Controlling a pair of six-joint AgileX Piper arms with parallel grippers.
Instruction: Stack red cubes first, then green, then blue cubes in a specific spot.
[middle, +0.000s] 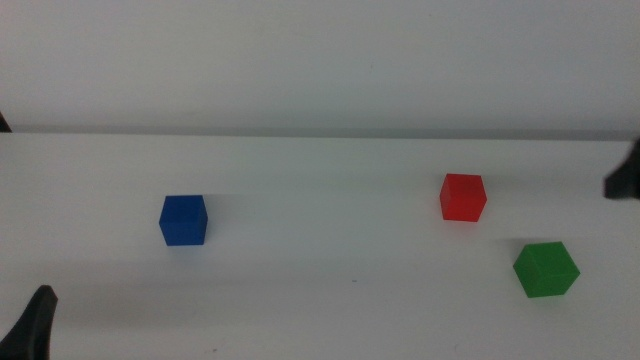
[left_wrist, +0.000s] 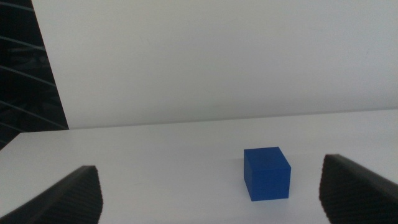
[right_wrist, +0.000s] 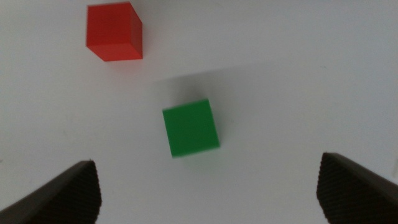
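Observation:
The red cube (middle: 463, 197) sits on the white table at the right. The green cube (middle: 546, 269) lies nearer the front, to its right. The blue cube (middle: 184, 220) sits alone at the left. All three stand apart, none stacked. My left gripper (middle: 35, 322) is at the bottom left corner; in the left wrist view it (left_wrist: 210, 180) is open and empty, with the blue cube (left_wrist: 266, 173) ahead. My right gripper (middle: 625, 175) is at the right edge; in the right wrist view it (right_wrist: 208, 169) is open above the green cube (right_wrist: 191, 127), the red cube (right_wrist: 114, 31) beyond.
The white tabletop (middle: 320, 290) runs back to a white wall (middle: 320, 60). A dark slatted panel (left_wrist: 25, 68) shows at the side in the left wrist view.

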